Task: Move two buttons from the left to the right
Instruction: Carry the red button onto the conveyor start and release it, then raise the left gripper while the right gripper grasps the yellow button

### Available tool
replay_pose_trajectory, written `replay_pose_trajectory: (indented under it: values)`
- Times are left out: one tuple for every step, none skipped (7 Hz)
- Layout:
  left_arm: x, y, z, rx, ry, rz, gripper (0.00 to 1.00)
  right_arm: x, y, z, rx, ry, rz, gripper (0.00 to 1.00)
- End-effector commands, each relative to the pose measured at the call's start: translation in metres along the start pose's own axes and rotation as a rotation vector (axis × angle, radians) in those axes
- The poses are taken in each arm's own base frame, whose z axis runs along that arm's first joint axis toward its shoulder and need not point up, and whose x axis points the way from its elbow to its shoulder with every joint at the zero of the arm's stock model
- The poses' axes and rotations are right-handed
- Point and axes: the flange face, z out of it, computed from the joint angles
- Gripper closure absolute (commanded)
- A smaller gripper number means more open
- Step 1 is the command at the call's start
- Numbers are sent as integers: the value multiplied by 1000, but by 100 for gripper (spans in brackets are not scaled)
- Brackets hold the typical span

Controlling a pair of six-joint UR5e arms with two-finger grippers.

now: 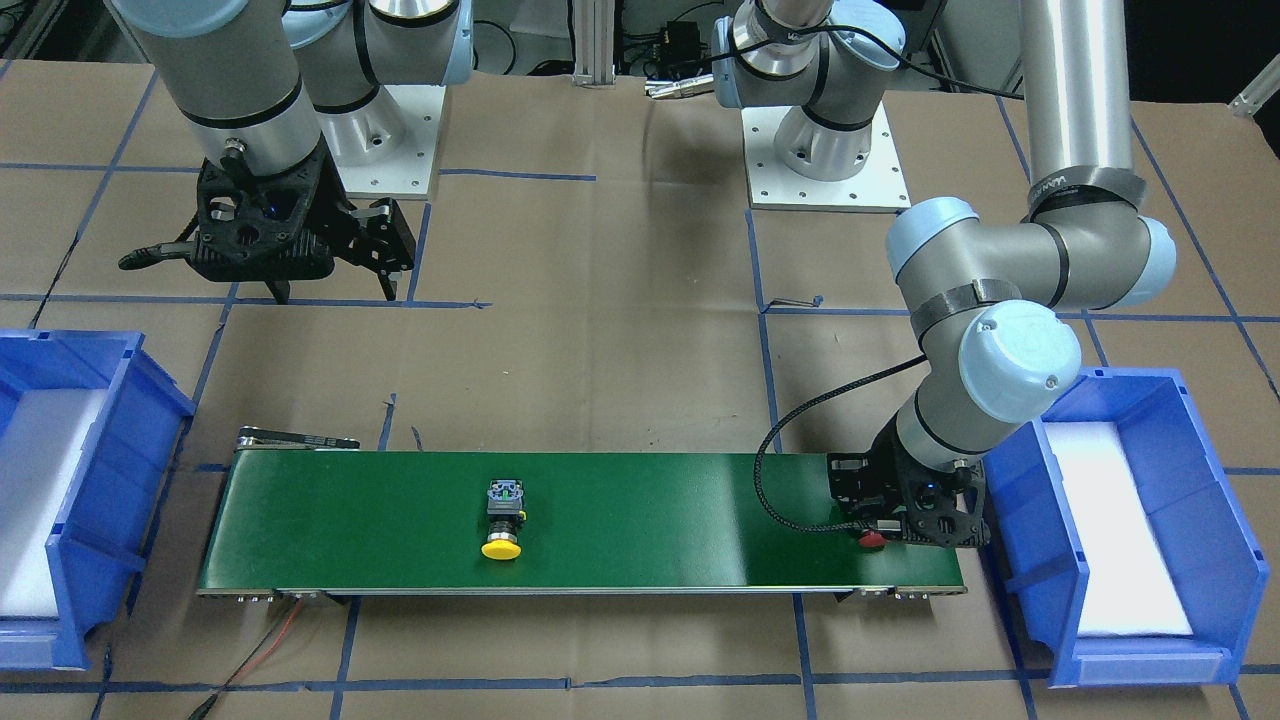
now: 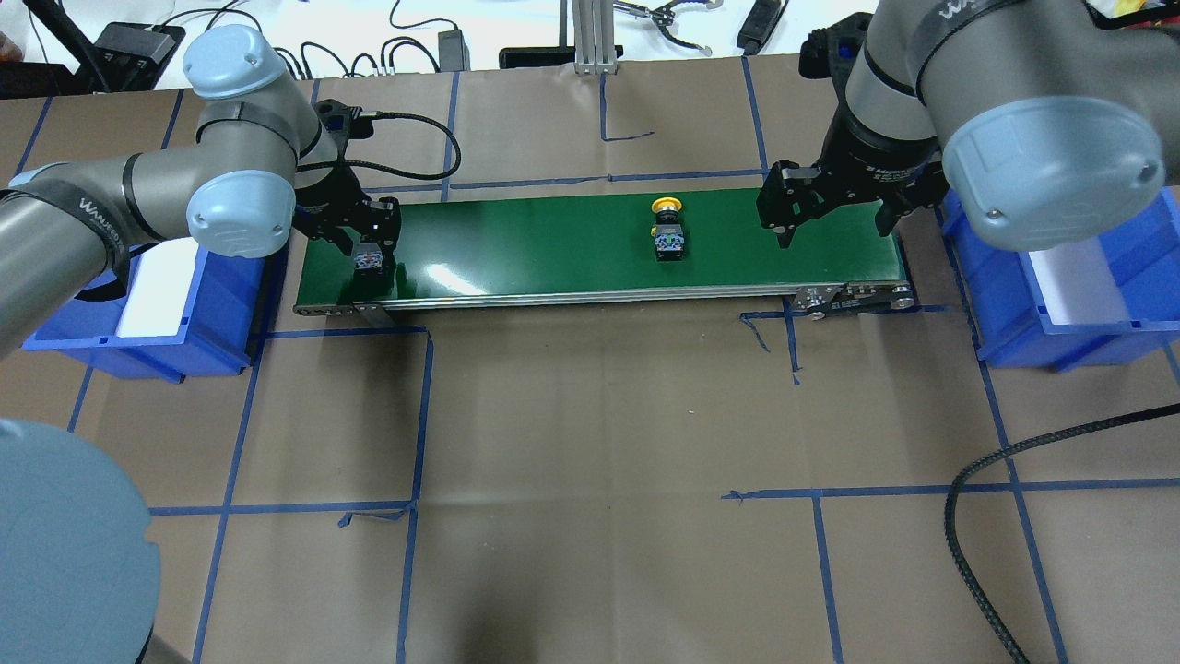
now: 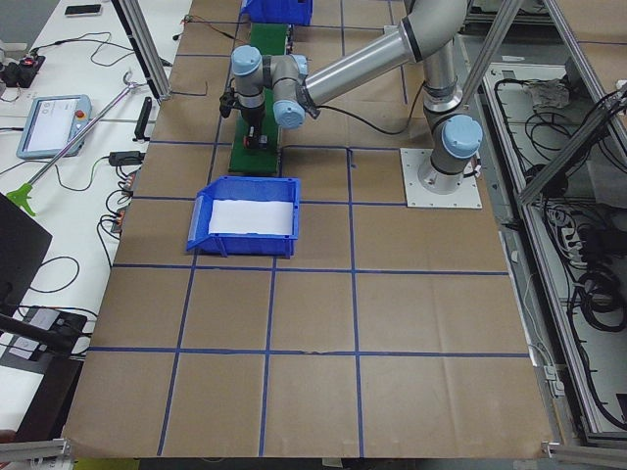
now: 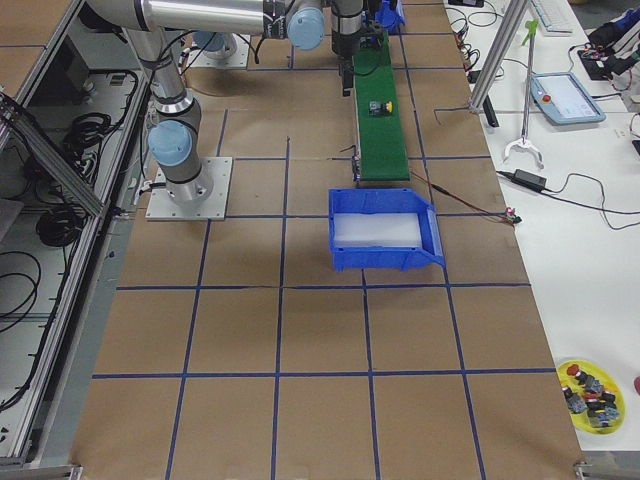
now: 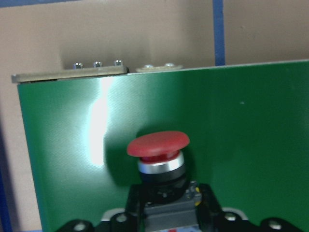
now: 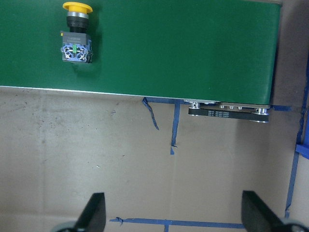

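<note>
The red button [image 5: 158, 144], judged light, rigid and smooth-capped, is being let go by the opening left gripper [image 2: 371, 254] at the green belt's [image 2: 553, 249] end near the table's left edge, while the yellow button [image 2: 666, 232] is seen lying mid-belt and the right gripper [image 6: 175, 212] is held open.

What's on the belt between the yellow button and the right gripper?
Nothing: in the overhead view, only bare green belt runs from the yellow button to the right gripper.

Overhead vs front cam, same belt [image 2: 553, 249]
</note>
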Motion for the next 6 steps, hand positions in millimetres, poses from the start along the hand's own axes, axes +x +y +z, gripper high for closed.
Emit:
replay_pose_trajectory:
  values:
    - [-2,-7,-44,55,-12,1,0,0,-5,-5,50,3,1,0]
    - [-1,-7,-72,17,-5,1,0,0,-10,2,43,1,2,0]
    - [-1,-6,-113,-7,0,1,0,-2,-23,13,61,-17,0,0]
    - [1,-4,-141,-31,1,-1,0,-4,-42,25,120,-34,-1,0]
    - [5,10,-169,-46,4,-11,0,-2,-64,49,160,-32,2,0]
    - [13,36,-196,-31,1,-7,0,-2,-77,67,168,-33,4,0]
